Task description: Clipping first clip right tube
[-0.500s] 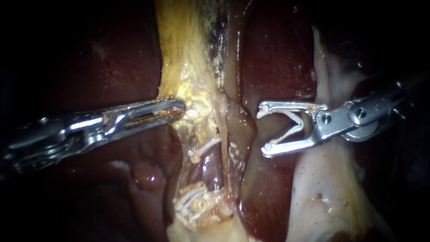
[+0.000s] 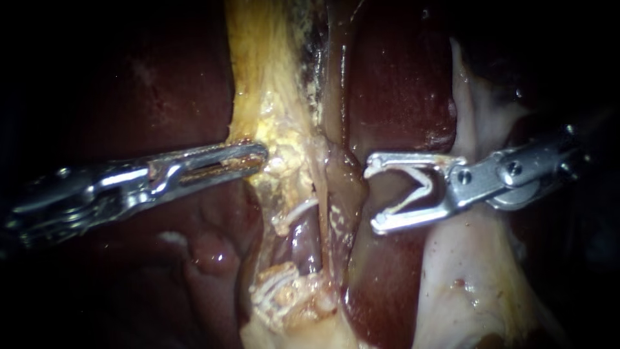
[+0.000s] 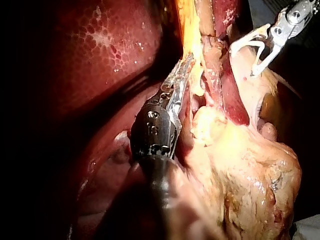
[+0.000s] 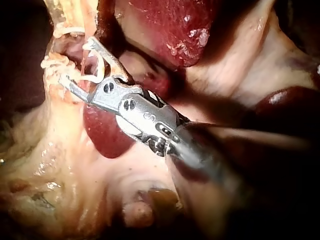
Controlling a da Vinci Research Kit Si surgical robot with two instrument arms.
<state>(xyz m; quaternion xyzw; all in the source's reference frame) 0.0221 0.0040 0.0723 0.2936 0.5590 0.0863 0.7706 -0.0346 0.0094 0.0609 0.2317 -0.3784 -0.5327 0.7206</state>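
If slightly, right instrument point(image 2: 374, 194) nearer tube point(image 2: 341, 184).

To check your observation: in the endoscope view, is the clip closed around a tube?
No, the clip lies open in the right instrument, beside the tube.

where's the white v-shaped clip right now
In the endoscope view the white V-shaped clip sits right of centre, held between the jaws of the right instrument, just right of the brownish tube, not yet around it.
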